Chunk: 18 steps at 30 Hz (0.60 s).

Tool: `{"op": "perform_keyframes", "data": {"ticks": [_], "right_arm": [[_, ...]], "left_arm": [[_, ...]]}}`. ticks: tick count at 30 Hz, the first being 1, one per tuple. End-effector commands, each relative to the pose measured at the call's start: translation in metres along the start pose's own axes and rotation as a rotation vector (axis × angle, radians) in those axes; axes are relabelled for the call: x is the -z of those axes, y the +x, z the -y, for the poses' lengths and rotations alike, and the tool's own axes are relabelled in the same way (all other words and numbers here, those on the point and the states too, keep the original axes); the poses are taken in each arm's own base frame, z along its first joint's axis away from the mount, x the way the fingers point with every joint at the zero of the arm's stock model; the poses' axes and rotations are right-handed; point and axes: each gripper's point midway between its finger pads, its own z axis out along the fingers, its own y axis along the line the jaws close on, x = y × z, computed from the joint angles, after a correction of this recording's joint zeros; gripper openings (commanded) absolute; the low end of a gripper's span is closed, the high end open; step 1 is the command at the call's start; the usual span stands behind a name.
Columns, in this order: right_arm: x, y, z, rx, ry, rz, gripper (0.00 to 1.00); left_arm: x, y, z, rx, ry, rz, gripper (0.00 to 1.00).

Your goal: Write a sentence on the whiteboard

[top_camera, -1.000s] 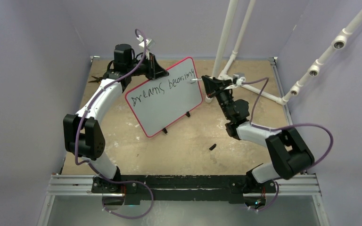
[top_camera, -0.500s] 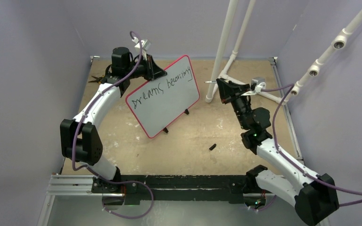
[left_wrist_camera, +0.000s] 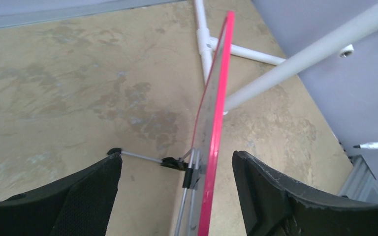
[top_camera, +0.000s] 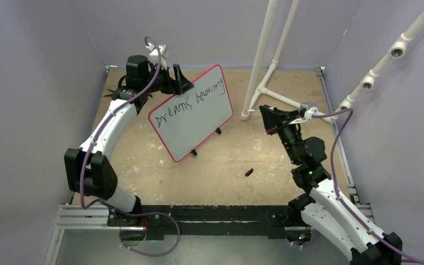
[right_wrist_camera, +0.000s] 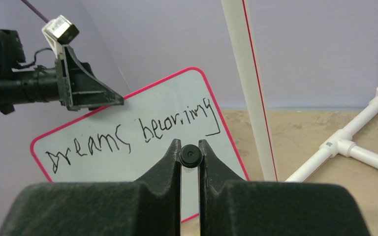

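Clamping, right gripper point(top_camera: 266, 113): fingers pressed together on a marker point(right_wrist_camera: 190, 157). In the right wrist view its round black end shows between the two fingertips.
Marker, reach: in the overhead view the thin barrel juts left from the fingers, close to the foot of the nearer upright pipe. It is clear of the board face.
Left gripper point(left_wrist_camera: 177, 156): fingers spread wide, one on either side of the board's red-pink rim. A gap shows on both sides, so nothing is gripped.
Left gripper, place: at the middle of the board's top edge in the overhead view.
Whiteboard point(top_camera: 199, 128): stands on the table left of centre, leaning back and turned so its right end sits farther from the arms. The left wrist camera sees it edge-on.
Sentence point(top_camera: 196, 102): one line of black handwriting along the upper part of the face, reading roughly "Dreams becoming". A short bracket-like stroke follows the last word. The face below the line is bare white.
Stand: a thin wire leg point(left_wrist_camera: 140, 156) with small black feet point(top_camera: 219, 132) props the board up behind.
Table point(top_camera: 226, 165): worn tan surface, scuffed with pale patches.
Black piece point(top_camera: 249, 172): small and loose, lying on the table between the two arms, well apart from the board.
Pipe frame point(top_camera: 265, 49): white tubing, two uprights at the back right with legs running along the table. It stands just right of the board.
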Motion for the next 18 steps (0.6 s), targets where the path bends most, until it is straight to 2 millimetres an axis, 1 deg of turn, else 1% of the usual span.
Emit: {"op": "perform_keyframes", "data": {"ticks": [1, 2, 4, 6, 8, 9, 10, 11, 12, 13, 15, 16, 18], "right_arm": [[0.009, 0.008, -0.010, 0.013, -0.074, -0.027, 0.00], [0.011, 0.016, -0.020, 0.016, -0.132, -0.055, 0.00], [0.012, 0.030, -0.031, 0.015, -0.213, -0.098, 0.00], [0.014, 0.042, -0.043, -0.009, -0.296, -0.127, 0.00], [0.015, 0.050, -0.056, -0.043, -0.373, -0.134, 0.00], [0.015, 0.056, -0.061, -0.059, -0.392, -0.141, 0.00], [0.014, 0.060, -0.067, -0.070, -0.403, -0.144, 0.00], [0.012, 0.069, -0.073, -0.077, -0.406, -0.159, 0.00], [0.011, 0.076, -0.082, -0.085, -0.413, -0.165, 0.00], [0.013, 0.083, -0.095, -0.098, -0.432, -0.174, 0.00], [0.012, 0.094, -0.111, -0.130, -0.458, -0.183, 0.00], [0.010, 0.100, -0.117, -0.145, -0.466, -0.183, 0.00], [0.007, 0.112, -0.126, -0.160, -0.479, -0.187, 0.00]], "left_arm": [[0.058, -0.056, -0.003, -0.086, -0.183, 0.158, 0.83], [0.068, -0.057, -0.007, -0.086, -0.224, 0.172, 0.83], [0.090, -0.057, -0.012, -0.082, -0.303, 0.198, 0.85], [0.110, -0.049, -0.014, -0.074, -0.365, 0.211, 0.85], [0.131, -0.036, -0.013, -0.061, -0.412, 0.225, 0.86], [0.140, -0.028, -0.014, -0.049, -0.435, 0.230, 0.86], [0.147, -0.015, -0.014, -0.032, -0.450, 0.228, 0.87], [0.154, -0.007, -0.013, -0.022, -0.457, 0.232, 0.87], [0.162, 0.002, -0.011, -0.012, -0.462, 0.237, 0.87], [0.168, 0.009, -0.009, -0.005, -0.466, 0.242, 0.87], [0.179, 0.024, -0.004, 0.004, -0.460, 0.244, 0.88], [0.185, 0.028, 0.005, -0.007, -0.430, 0.254, 0.88], [0.187, 0.040, 0.013, -0.016, -0.388, 0.243, 0.88]]}}
